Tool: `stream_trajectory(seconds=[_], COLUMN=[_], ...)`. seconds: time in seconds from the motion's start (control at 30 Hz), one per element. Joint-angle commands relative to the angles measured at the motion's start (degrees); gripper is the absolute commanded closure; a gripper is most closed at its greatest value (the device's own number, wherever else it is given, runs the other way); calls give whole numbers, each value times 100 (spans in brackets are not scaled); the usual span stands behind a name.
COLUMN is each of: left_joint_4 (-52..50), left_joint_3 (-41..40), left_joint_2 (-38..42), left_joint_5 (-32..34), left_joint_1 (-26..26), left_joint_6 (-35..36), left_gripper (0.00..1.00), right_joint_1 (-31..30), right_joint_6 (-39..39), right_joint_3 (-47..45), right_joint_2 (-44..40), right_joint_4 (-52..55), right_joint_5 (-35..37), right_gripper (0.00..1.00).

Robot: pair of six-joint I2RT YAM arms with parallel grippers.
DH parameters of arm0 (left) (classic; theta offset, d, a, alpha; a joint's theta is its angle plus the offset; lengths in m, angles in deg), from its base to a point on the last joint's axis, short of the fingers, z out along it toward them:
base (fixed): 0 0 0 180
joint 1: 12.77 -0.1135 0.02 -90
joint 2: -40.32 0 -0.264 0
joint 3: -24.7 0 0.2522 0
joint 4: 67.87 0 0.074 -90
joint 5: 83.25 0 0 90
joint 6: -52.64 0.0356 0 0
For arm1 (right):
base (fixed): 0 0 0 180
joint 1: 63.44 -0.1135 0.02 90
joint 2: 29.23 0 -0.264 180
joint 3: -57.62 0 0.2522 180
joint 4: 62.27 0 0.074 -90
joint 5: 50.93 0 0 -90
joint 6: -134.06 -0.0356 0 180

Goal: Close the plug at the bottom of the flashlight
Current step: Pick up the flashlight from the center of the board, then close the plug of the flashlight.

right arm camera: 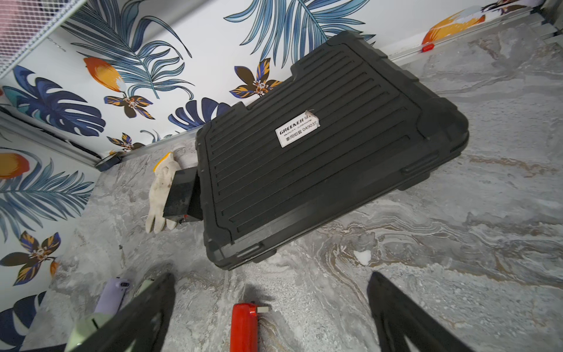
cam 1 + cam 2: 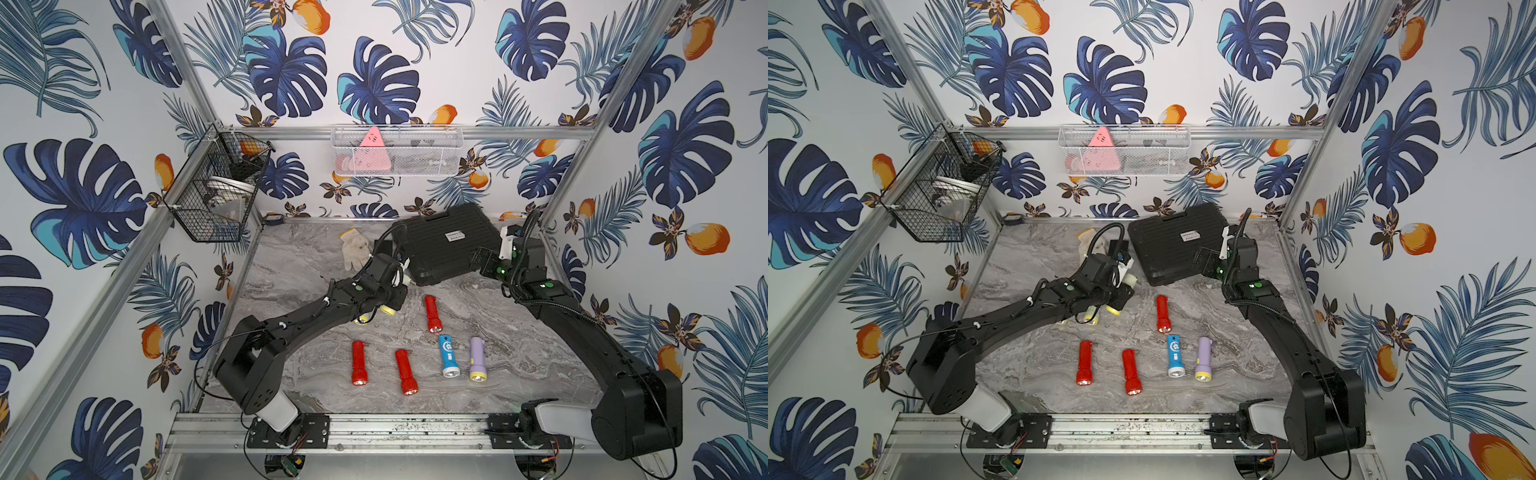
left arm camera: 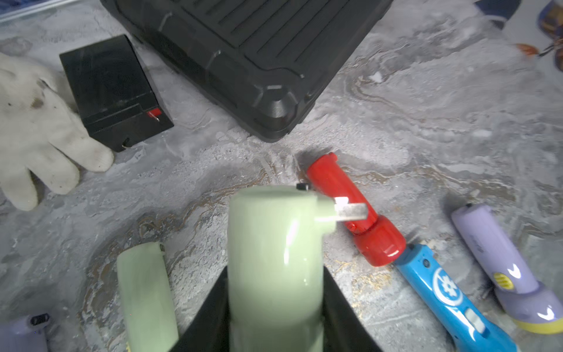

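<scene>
The left claw (image 3: pixel 275 289) pinches a pale green plastic flashlight (image 3: pixel 274 237), its metal plug (image 3: pixel 350 211) sticking out; the right claw (image 1: pixel 271 280) hangs spread.

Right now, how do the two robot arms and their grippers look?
The left arm and right arm are matte black, with pale grey base links, green dots at joints and black cables alongside. The left gripper and right gripper have flat black tapered fingers.
</scene>
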State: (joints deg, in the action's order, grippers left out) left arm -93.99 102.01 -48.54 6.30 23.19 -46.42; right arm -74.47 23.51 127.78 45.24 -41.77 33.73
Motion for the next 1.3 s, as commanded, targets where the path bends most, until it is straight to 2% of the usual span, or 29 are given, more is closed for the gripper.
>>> stream_trajectory(seconds=[0.0, 0.07, 0.2, 0.37, 0.53, 0.6, 0.7, 0.83, 1.0, 1.27], left_joint_4=[1026, 1389, 2027, 2401, 3879, 4100, 4311, 5424, 6115, 7029], left_joint_3=[-317, -592, -1100, -1565, -2616, -2782, -2898, -3294, -3370, -3405], left_joint_2=[436, 742, 1327, 1785, 2397, 2486, 2470, 2468, 2370, 2034], left_joint_5=[-314, -416, -814, -1176, -2303, -2832, -3497, -4165, -4948, -5605], left_joint_1=[-15, -13, -32, -73, -199, -292, -522, -715, -920, -1025], left_joint_6=[297, 263, 462, 845, 1310, 1377, 1109, 695, 209, -568], left_gripper=[100, 100, 100, 100, 100, 100, 100, 100, 100, 100], right_joint_1=[12, 13, 13, -5, -102, -193, -460, -867, -1243, -1706], right_joint_6=[-182, -219, -43, -175, -273, -235, 189, 797, 1256, 1754], right_joint_3=[33, -12, 221, 125, 222, 281, 534, 714, 818, 1094], right_joint_2=[-18, -23, 85, 33, 121, 121, 147, 105, 29, 58], right_joint_4=[-418, -562, -356, -931, -1399, -1495, -1117, -663, -340, 211], right_joint_5=[-298, -479, -1441, -2323, -3503, -3839, -4215, -4629, -5160, -5552], right_gripper=[0, 0, 0, 0, 0, 0, 0, 0, 4, 12])
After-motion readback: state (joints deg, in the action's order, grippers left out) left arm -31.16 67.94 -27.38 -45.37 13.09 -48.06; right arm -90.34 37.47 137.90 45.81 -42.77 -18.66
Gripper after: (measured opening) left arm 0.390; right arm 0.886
